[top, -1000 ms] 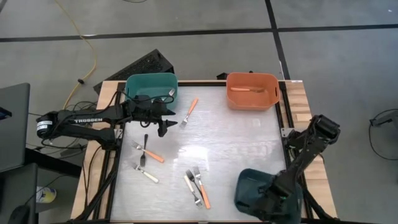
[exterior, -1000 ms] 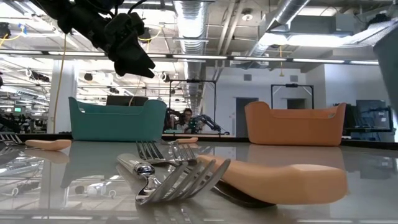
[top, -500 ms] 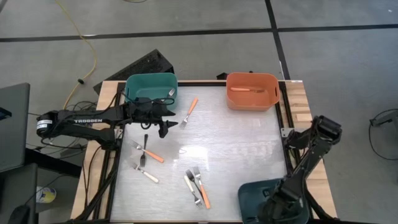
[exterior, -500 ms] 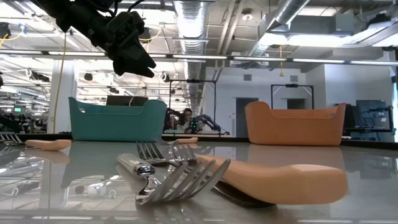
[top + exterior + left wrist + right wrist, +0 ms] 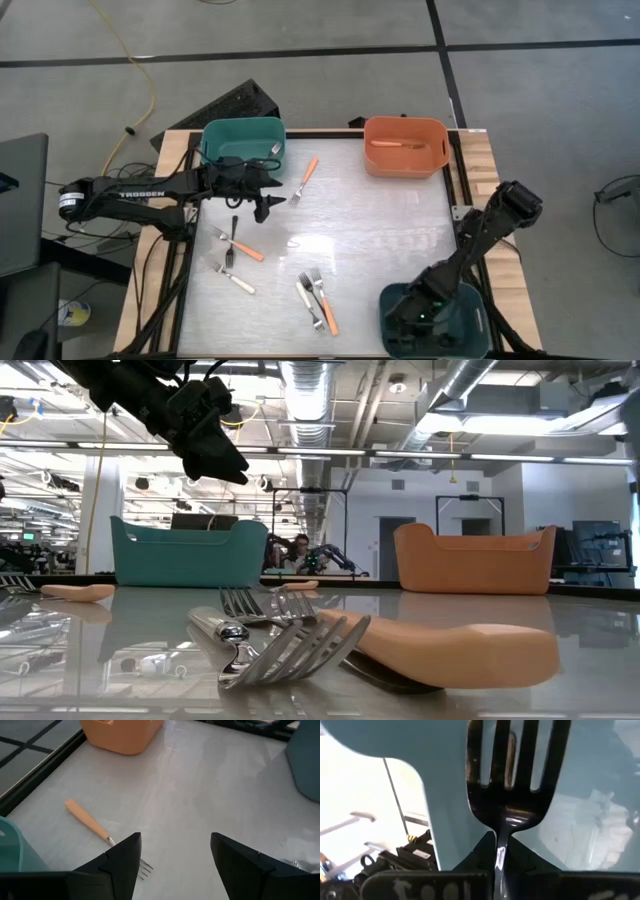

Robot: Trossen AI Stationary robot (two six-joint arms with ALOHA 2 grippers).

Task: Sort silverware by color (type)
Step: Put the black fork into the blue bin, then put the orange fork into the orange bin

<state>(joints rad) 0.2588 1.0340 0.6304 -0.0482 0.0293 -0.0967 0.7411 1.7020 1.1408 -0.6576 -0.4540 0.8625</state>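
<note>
**Black fork held over the dark bin**

Looking down from the high view, the dark teal bin [image 5: 435, 318] at the table's near right corner is the landmark. The right gripper [image 5: 412, 312] is inside it. Left of that bin lie three forks [image 5: 318, 302], one orange-handled, one black, one cream; farther left, an orange-handled fork [image 5: 240, 246], a black fork [image 5: 234, 230] and a cream fork [image 5: 236, 280]. Far beyond stand the orange bin [image 5: 405, 146] holding one orange fork, and the teal bin [image 5: 243, 145]. Between them lies one more orange fork [image 5: 304, 179], with the left gripper [image 5: 265, 200] beside it.

In the low view, the left gripper hangs clear above the table.

In the left wrist view, its fingers are partly open and empty over that orange fork's tines.

In the right wrist view, the jaws pinch a black fork [image 5: 512, 767] at the neck, tines against the dark bin's wall. These forks look light, stiff and slick; mid-handle seems the best hold.
</note>
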